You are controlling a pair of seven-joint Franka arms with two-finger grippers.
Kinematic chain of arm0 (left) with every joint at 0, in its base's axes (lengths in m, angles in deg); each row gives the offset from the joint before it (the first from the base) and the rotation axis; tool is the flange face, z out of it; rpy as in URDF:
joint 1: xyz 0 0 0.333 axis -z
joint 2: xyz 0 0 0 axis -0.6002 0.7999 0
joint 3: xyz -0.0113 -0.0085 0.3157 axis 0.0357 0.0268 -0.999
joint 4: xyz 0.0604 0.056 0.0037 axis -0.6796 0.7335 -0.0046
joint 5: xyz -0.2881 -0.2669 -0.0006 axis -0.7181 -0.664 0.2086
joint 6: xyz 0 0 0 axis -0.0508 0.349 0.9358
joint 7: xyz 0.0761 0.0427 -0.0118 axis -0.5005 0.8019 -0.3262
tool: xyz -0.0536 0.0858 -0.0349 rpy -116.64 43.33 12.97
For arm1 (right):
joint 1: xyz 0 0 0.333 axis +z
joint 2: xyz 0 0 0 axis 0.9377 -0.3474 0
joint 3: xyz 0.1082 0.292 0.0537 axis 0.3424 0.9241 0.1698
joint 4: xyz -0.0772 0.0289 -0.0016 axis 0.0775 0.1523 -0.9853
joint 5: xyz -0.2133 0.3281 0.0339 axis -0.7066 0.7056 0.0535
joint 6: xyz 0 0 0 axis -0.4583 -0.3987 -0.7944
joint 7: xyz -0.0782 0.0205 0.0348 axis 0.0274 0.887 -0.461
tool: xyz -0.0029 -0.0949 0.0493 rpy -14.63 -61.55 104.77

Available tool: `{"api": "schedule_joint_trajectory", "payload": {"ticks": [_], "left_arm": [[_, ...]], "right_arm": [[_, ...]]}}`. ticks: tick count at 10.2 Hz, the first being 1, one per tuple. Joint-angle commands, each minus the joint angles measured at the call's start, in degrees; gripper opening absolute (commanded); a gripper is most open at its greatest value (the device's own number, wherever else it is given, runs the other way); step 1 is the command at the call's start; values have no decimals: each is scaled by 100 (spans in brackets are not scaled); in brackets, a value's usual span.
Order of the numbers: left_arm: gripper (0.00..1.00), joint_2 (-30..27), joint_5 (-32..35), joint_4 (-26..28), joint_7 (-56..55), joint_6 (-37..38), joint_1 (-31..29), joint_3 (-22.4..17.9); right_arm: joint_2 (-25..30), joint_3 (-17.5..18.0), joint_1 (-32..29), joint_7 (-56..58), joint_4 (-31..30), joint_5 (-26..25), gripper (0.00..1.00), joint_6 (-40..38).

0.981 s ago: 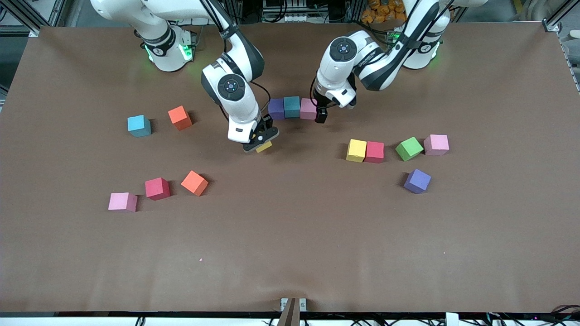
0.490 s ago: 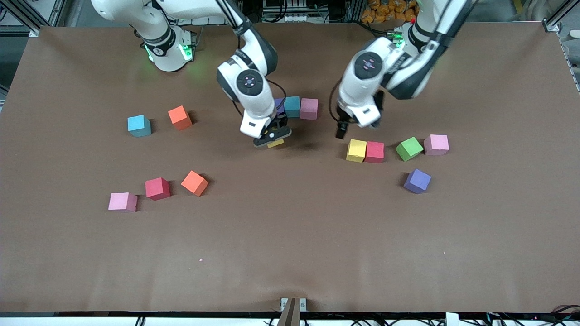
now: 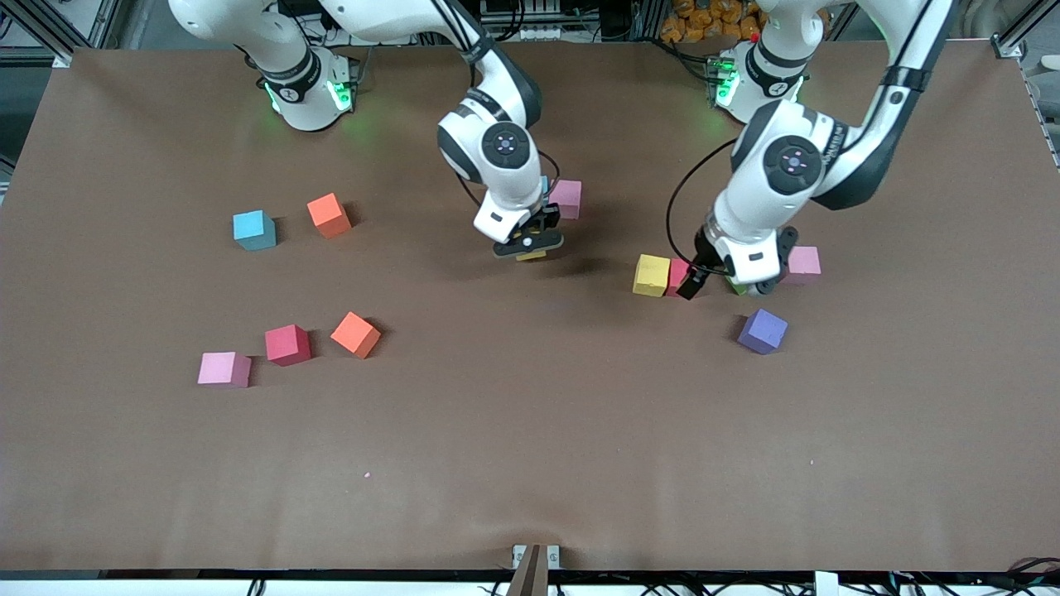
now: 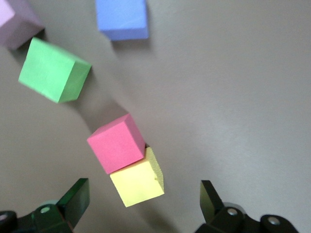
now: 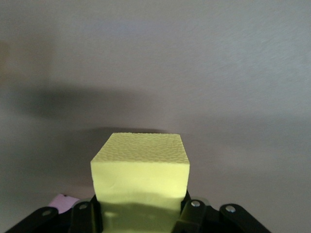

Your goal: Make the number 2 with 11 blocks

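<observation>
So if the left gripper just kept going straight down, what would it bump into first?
Probably the red cube and the yellow cube touching it; both lie between the open left gripper's fingers in the wrist view. Height is hard to judge.

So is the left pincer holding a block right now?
No, the left pincer hangs open and empty above the yellow block.

Two abutting blocks [image 3: 667, 276] lie toward the left arm's end of the table [image 3: 530, 463]. Another cube [image 3: 762, 331] sits nearer the front camera.
</observation>
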State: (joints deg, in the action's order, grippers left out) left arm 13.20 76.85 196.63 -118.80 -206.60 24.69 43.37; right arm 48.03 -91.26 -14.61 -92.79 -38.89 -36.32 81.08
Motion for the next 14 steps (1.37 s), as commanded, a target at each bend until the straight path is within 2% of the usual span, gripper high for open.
{"api": "schedule_joint_trajectory", "payload": {"ticks": [1,4,6,10,14], "left_arm": [[100,368,502,-440,987,162,-2,1],[100,650,1600,-502,2270,162,50,10],[100,677,1709,-520,2765,162,103,27],[100,1115,1717,-730,2723,153,805,54],[100,1572,2366,-810,2793,12,903,54]], "right_arm": [[-541,-42,250,-712,688,75,52,-94],[-692,-42,426,-1117,813,57,52,-85],[-762,-42,610,-1294,813,48,52,-68],[-771,-42,716,-1479,813,39,52,-77],[-780,-51,787,-1506,796,31,54,-103]]}}
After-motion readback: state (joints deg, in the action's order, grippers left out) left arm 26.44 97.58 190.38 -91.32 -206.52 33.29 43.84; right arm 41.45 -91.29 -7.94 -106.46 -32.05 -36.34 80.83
